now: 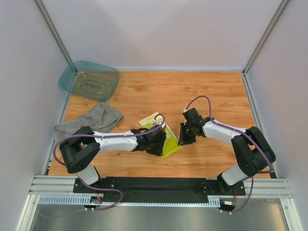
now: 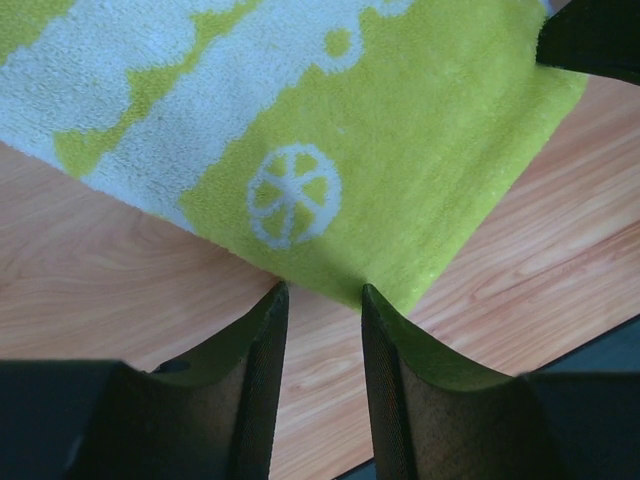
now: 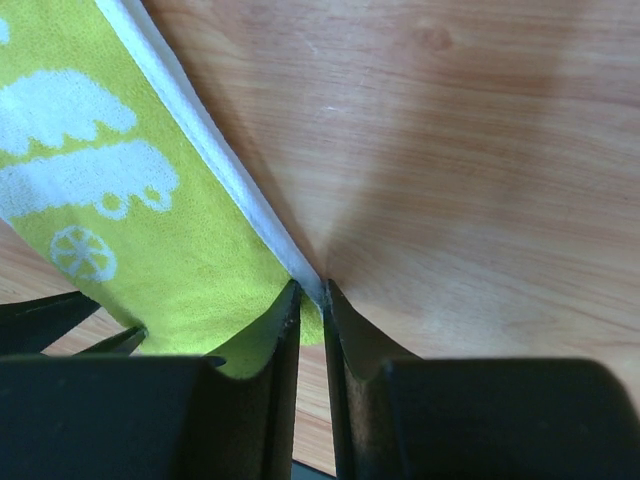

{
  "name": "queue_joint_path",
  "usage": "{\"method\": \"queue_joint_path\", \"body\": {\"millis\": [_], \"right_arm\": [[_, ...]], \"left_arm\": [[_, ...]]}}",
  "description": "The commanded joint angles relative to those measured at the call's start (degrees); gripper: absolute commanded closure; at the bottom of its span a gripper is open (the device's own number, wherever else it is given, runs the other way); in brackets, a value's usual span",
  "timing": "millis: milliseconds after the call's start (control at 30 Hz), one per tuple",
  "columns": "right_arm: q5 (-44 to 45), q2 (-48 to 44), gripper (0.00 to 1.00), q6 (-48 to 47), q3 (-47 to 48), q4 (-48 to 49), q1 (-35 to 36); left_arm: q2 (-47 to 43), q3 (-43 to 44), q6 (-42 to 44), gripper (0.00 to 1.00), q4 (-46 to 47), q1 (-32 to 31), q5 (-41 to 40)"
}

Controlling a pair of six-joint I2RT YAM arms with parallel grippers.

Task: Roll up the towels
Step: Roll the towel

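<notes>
So far nothing's rolled: my right fingers (image 3: pixel 300 305) pinch the yellow cloth (image 2: pixel 420 170), my left fingers (image 1: pixel 159 146) half-open at its edge, grey towel (image 1: pixel 94 120) untouched

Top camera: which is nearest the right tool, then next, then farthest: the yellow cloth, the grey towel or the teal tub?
1. Yellow-and-white patterned cloth, at the right tool, which pinches its edge.
2. Grey terry towel, left side.
3. Translucent teal plastic tub, far-left corner.
</notes>
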Motion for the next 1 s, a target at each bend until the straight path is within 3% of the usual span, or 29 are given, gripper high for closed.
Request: {"method": "queue_joint_path", "body": {"millis": [0,167,267,367,667,967], "right_arm": [[5.8,-2.4,0.85,-1.5,2.5,-3.5,0.1],[8.5,-8.6,0.79,-0.9,4.5,-7.0,0.0],[10.7,-12.5,0.55,-1.0,5.6,-10.1,0.0],[14.6,-16.1,0.49,-1.1,5.9,-12.6,-0.4],[16.8,-25.4,0.53,1.1,-0.6,-12.1,-2.5],[16.1,-28.4,0.53,1.3,-3.3,-12.8,-2.9]], "left_arm": [[-0.4,-0.6,-1.2,0.58,1.9,-0.2,-1.1],[-2.4,2.7,1.0,0.58,-2.0,-0.5,-3.0],[-4.7,5.4,3.2,0.57,-5.7,-2.4,-8.9],[-6.0,7.1,7.2,0.57,-8.5,-6.1,-14.0],[0.5,12.7,15.9,0.57,-9.9,-16.2,-18.9],[7.2,15.1,18.4,0.57,-9.0,-16.7,-20.1]]}}
